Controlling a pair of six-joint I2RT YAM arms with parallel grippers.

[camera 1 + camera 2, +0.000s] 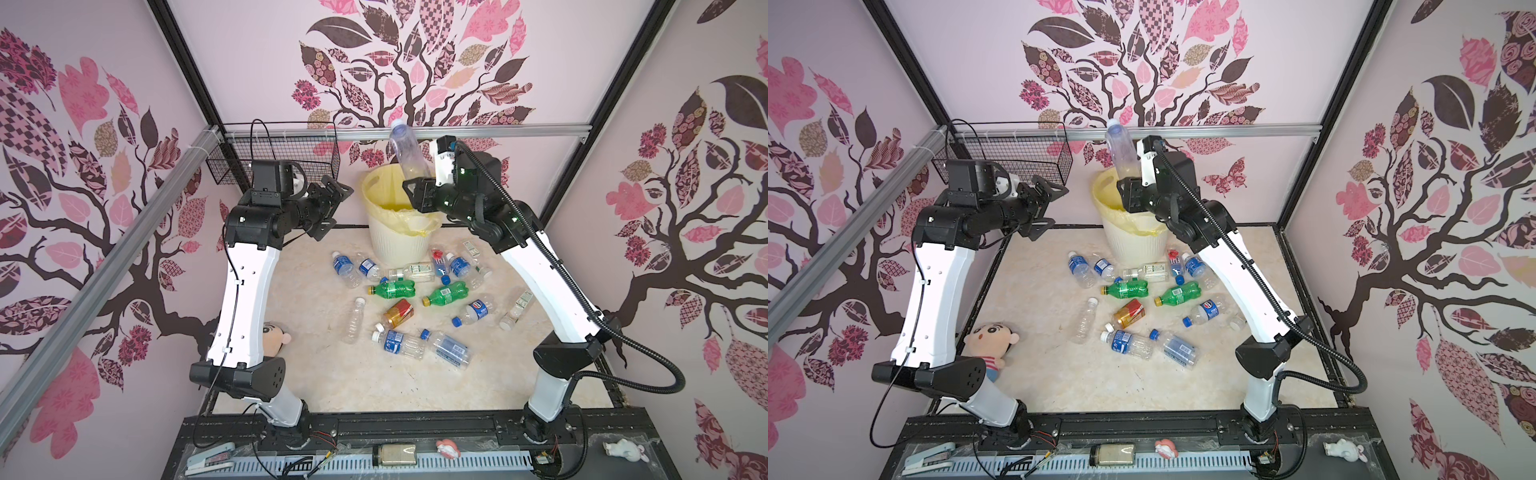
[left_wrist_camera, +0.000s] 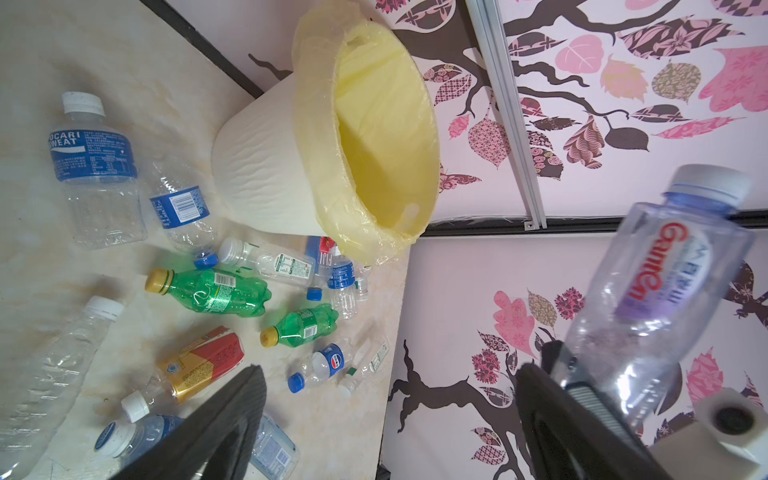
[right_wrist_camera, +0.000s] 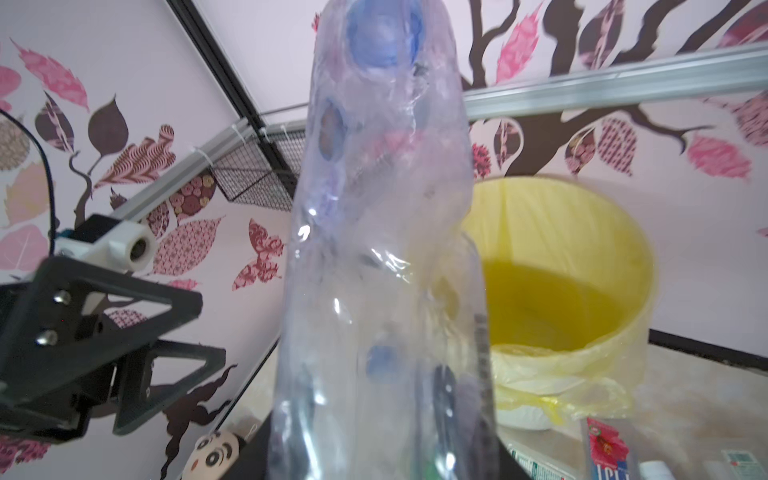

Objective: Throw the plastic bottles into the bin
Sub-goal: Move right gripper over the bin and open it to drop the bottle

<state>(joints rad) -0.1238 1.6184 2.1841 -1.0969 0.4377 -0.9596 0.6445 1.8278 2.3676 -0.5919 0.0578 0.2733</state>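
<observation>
Black wire basket (image 1: pixel 274 153) by back rail (image 1: pixel 498 129), plush doll (image 1: pixel 988 345) lying at table's (image 1: pixel 332 374) left edge

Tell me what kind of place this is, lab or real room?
Likely a staged robot test cell: wallpapered panels in an aluminium frame, two arms mounted on a front rail, and plastic bottles scattered by a lined bin on the tabletop.

Clear white-capped bottle (image 1: pixel 405 153) held upright over cream, yellow-lined bin (image 1: pixel 395 245); other bottles (image 1: pixel 392 289) lie scattered on counter (image 1: pixel 332 382) before it.
</observation>
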